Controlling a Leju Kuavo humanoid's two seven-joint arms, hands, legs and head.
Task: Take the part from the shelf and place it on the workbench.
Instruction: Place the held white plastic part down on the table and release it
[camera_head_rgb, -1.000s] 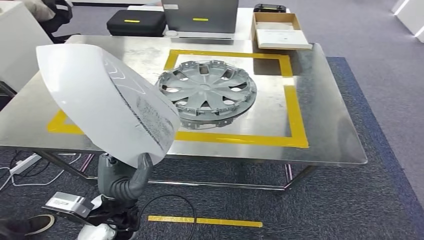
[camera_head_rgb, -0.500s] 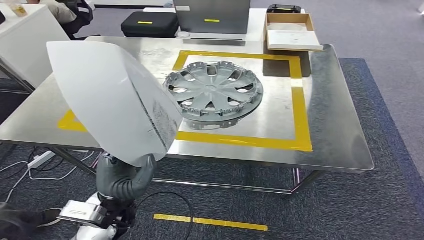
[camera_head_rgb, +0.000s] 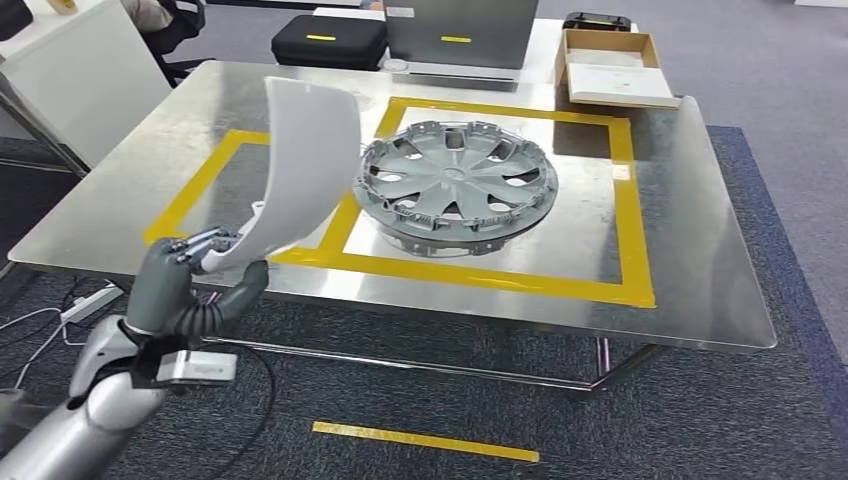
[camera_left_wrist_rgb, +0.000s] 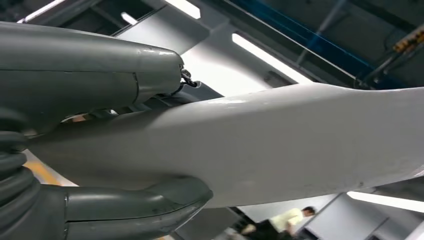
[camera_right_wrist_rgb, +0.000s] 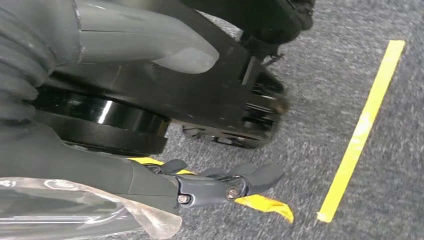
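One curved white part (camera_head_rgb: 305, 160) stands nearly upright in the left robot hand (camera_head_rgb: 185, 285), its narrow lower end gripped between the thumb and the fingers (camera_head_rgb: 200, 243) at the near left edge of the counter (camera_head_rgb: 700, 270). The part rises over the left strip of the yellow tape (camera_head_rgb: 470, 275) and leans toward the hubcap (camera_head_rgb: 456, 185), which lies flat inside the taped square; from the head view I cannot tell whether the part's upper edge clears the hubcap's rim. Bare steel lies open on the near left corner and along the whole right side of the counter, well apart from the hubcap. The part is smooth, glossy and pale, broad at the top and tapering to the gripped end; the left wrist view shows its underside as a plain grey-white sweep. At the far edge sit a black case (camera_head_rgb: 328, 40), a grey box (camera_head_rgb: 460, 32) and an open carton (camera_head_rgb: 612, 68), the grey box partly cut off. The right robot hand (camera_right_wrist_rgb: 220, 186) hangs over the carpet (camera_right_wrist_rgb: 325, 100), fingers loosely extended and holding nothing.
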